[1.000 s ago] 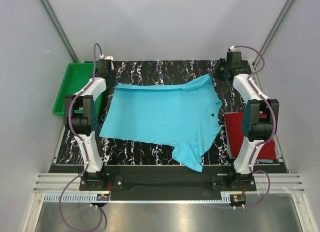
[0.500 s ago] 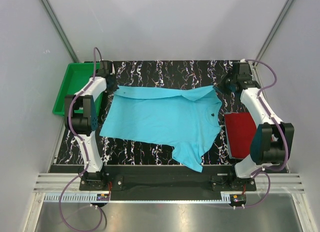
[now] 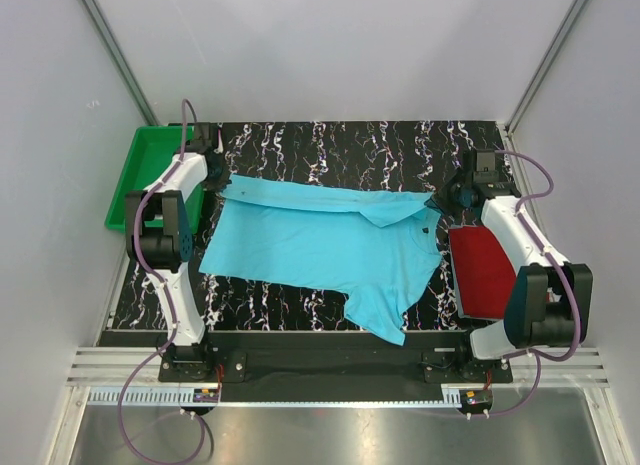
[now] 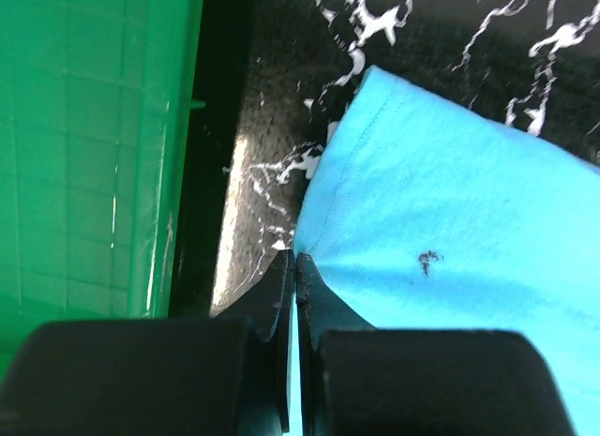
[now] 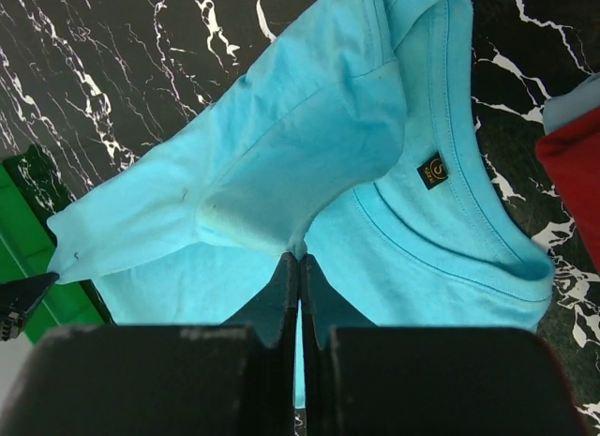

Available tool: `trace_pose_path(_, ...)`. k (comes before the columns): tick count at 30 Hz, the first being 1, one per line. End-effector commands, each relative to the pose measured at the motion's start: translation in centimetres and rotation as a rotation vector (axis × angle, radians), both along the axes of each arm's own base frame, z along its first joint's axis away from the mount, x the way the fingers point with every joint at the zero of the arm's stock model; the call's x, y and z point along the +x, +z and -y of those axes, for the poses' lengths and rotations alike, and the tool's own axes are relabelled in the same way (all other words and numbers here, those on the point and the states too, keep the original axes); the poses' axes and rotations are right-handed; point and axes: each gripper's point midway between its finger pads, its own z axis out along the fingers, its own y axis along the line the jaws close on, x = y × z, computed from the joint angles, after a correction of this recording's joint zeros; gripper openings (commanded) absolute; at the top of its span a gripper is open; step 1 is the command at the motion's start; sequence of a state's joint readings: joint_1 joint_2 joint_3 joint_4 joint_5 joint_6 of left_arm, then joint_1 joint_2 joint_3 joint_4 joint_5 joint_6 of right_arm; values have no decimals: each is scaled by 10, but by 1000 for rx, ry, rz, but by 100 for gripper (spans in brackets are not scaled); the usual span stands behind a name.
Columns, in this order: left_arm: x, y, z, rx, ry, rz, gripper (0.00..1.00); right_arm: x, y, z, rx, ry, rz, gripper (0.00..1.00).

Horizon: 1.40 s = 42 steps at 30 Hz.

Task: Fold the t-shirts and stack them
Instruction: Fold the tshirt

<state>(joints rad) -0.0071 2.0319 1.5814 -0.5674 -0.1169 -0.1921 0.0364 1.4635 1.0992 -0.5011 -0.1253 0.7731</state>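
Note:
The bright turquoise t-shirt lies spread on the black marbled table, its far edge folded toward the near side. My left gripper is shut on its far left corner. My right gripper is shut on the far sleeve edge, held over the collar and its dark neck label. The dark red folded t-shirt lies at the right, partly under my right arm; it also shows in the right wrist view.
A green plastic tray stands off the table's far left edge, close to my left gripper; it fills the left of the left wrist view. Grey walls enclose the table at the back and sides.
Both grippers have pulled the shirt's far edge toward the near side, so it now folds over the body. The right arm swung outward and nearer.

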Motion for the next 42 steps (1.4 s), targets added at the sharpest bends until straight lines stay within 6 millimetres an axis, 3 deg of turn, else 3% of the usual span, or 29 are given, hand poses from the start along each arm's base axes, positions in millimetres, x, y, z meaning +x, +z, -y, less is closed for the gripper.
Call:
trace_pose_path(1, 1, 34, -9, 31, 15, 63, 0, -7, 13, -2, 9, -8, 26, 0)
trace_pose_path(9, -9, 14, -6, 18, 5, -3, 0, -11, -5, 0, -13, 11, -18, 0)
trace_pose_path(24, -13, 10, -12, 48, 21, -33, 0, -30, -13, -9, 28, 39, -48, 0)
trace_pose_path(28, -17, 7, -13, 53, 22, -51, 0, -37, -24, -10, 29, 40, -79, 0)
trace_pose_path(42, -8, -1, -11, 46, 14, -69, 0, -49, -31, -14, 50, 54, -103, 0)
